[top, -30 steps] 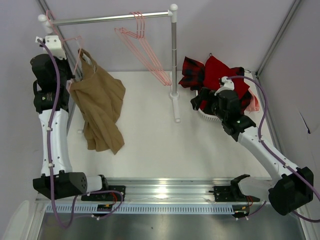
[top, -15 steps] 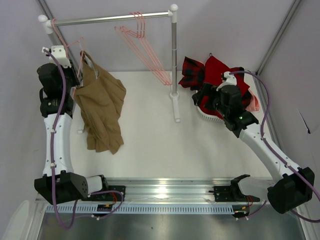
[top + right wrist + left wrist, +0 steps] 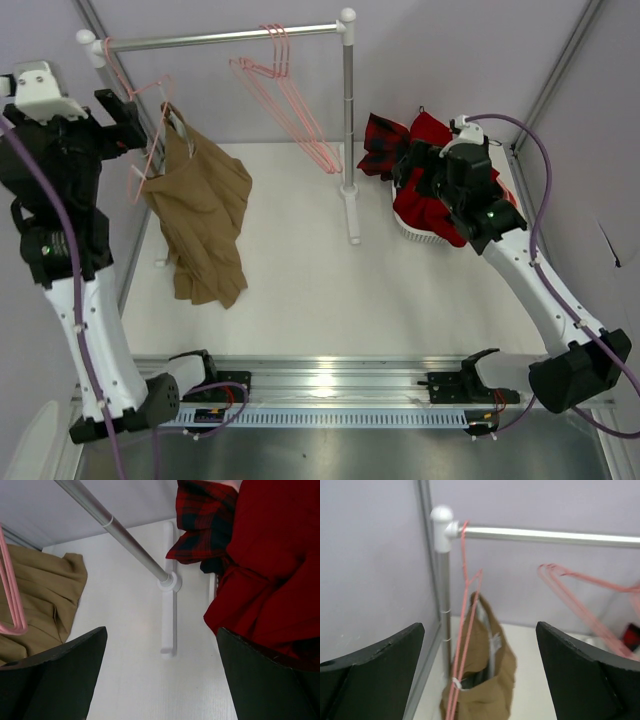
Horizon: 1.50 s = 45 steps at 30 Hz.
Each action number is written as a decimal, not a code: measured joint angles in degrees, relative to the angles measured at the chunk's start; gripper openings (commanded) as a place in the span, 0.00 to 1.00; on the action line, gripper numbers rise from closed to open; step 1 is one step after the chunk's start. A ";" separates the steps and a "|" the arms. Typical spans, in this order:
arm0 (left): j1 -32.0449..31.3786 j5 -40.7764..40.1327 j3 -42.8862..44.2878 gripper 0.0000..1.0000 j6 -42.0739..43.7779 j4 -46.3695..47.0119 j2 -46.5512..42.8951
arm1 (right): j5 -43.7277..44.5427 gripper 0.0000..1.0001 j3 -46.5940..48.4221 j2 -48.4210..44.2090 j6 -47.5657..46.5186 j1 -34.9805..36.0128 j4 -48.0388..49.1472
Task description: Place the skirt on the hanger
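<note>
The tan skirt (image 3: 205, 215) hangs from a pink hanger (image 3: 150, 130) whose hook sits over the left end of the metal rail (image 3: 220, 38). My left gripper (image 3: 125, 115) is raised just left of it, open and holding nothing. In the left wrist view the skirt (image 3: 492, 680) and hanger (image 3: 465, 610) hang apart from and beyond the two spread fingers (image 3: 375, 670). My right gripper (image 3: 405, 168) hovers open at the left edge of the red clothes. The right wrist view shows bare table between its jaws, with the skirt (image 3: 45, 590) far left.
Several spare pink hangers (image 3: 290, 95) hang mid-rail. The rail's right post (image 3: 348, 120) stands on a white foot (image 3: 170, 625). A red garment (image 3: 440, 150) and plaid cloth (image 3: 385, 140) lie in a white basket (image 3: 415, 232) at the back right. Purple walls enclose the table.
My left gripper has opened, let go of the hanger and pulled up and back to the left. The skirt stays hanging on the rail. The right arm rose slightly towards the red clothes.
</note>
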 measured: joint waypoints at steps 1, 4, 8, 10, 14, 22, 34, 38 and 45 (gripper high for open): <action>0.00 1.62 2.08 0.99 -1.14 -1.38 -1.01 | 0.48 0.99 0.33 -0.24 -0.48 -0.07 -0.09; -0.76 7.82 3.69 1.00 -5.01 -2.95 -5.07 | 2.21 0.99 1.62 -1.44 -1.60 -0.26 -1.11; -9.81 11.91 1.97 1.00 -7.96 -4.04 -9.68 | 3.37 0.99 4.57 -3.34 -2.40 -0.37 -2.27; -17.25 11.15 -1.90 0.99 -8.44 -3.61 -11.04 | 3.30 0.99 6.32 -4.70 -2.43 -0.42 -1.90; -26.14 8.81 -17.05 0.99 -9.97 -1.90 -13.42 | 2.71 0.99 6.75 -9.73 -2.29 -0.42 0.46; -29.49 5.97 -51.25 1.00 -11.10 5.29 -22.53 | -0.79 0.99 -12.13 -25.51 0.31 0.39 7.08; -29.55 -0.09 -64.67 0.99 -16.57 13.53 -30.62 | 3.17 0.99 -35.93 -35.43 3.23 3.32 7.98; -29.55 -1.11 -64.70 1.00 -17.00 14.01 -29.64 | 3.69 0.99 -36.17 -35.19 4.63 3.52 9.16; -29.55 -2.23 -64.78 0.99 -17.38 14.03 -29.73 | 5.11 0.99 -36.15 -35.08 6.58 4.74 9.44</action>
